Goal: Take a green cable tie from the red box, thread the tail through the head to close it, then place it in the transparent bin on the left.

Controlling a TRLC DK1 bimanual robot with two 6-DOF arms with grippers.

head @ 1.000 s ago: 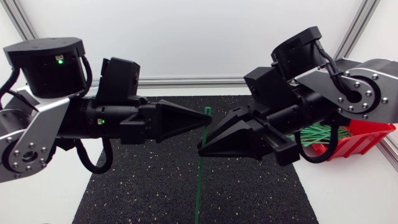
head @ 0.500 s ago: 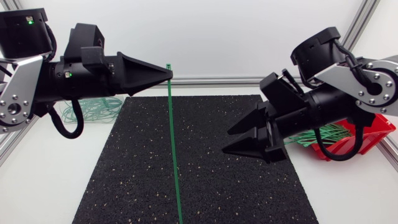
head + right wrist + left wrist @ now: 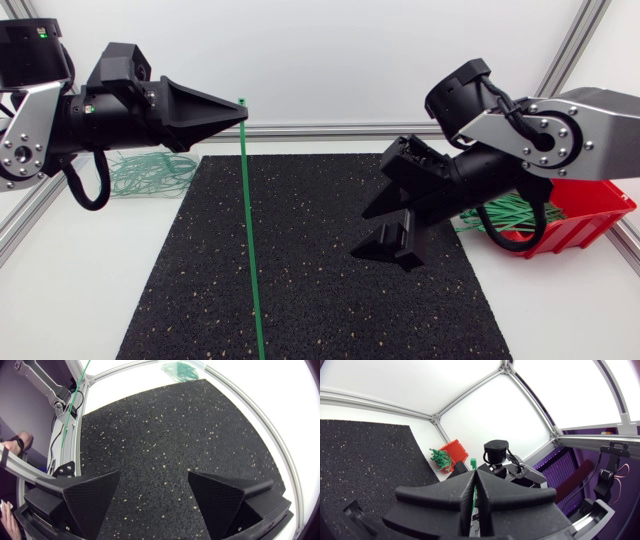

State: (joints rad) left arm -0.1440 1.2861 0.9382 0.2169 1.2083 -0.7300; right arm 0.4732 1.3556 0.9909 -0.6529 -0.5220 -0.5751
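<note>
One cable tie hangs straight down, its head clamped in the left tool; the right tool gapes, well aside.

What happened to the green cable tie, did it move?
Yes. The thin green plastic cable tie, held by the black left tool, moved left across the speckled black mat.

Head camera's up high over the white counter, looking down on the black speckled rubber mat with both arms in shot. Left wrist camera sits tight behind the left end effector, facing across the mat to the red plastic box, which the head view shares. Right wrist camera peers down past the right end effector, close over the mat, sharing the long green cable tie too.
</note>
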